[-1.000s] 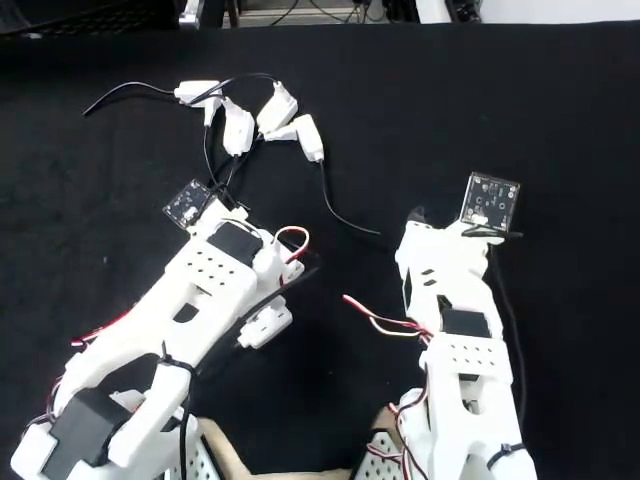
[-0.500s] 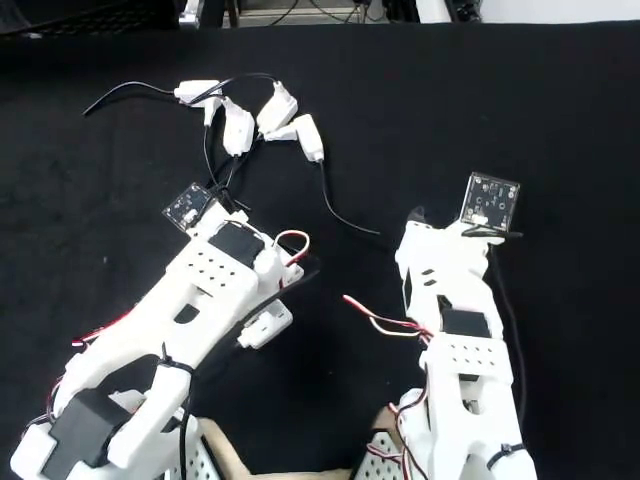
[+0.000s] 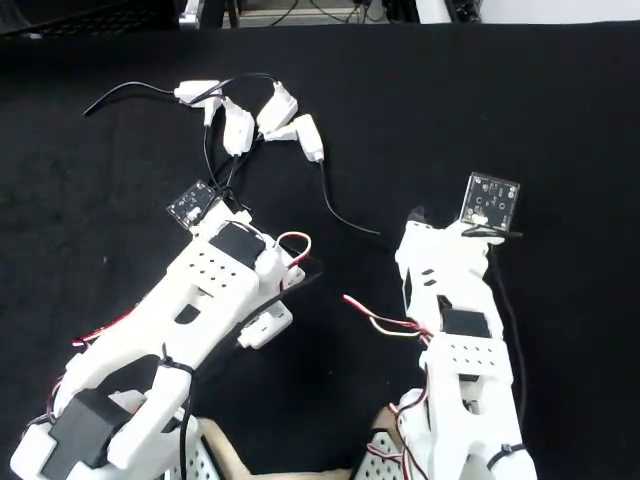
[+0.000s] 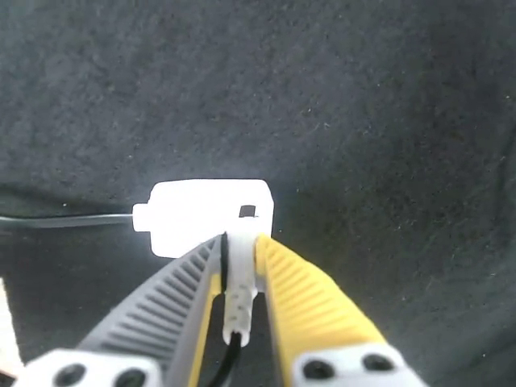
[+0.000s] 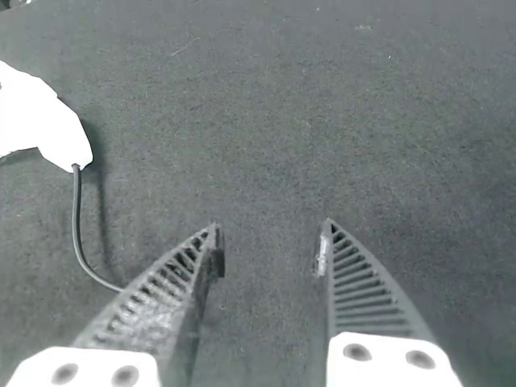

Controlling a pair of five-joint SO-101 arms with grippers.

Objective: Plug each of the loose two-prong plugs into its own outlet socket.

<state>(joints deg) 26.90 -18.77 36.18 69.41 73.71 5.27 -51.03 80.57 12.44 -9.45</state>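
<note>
The fingers of the left gripper (image 4: pixel 239 243) pinch a white two-prong plug (image 4: pixel 237 302). Its tip touches the face of a white outlet socket (image 4: pixel 197 214) lying on the black desk (image 4: pixel 363 97). One dark slot (image 4: pixel 247 211) of the socket shows bare, and whether the prongs sit inside cannot be told. The fingers of the right gripper (image 5: pixel 268 246) stand wide apart above the desk. Since a second ago the left arm (image 3: pixel 205 295) has hardly moved.
</note>
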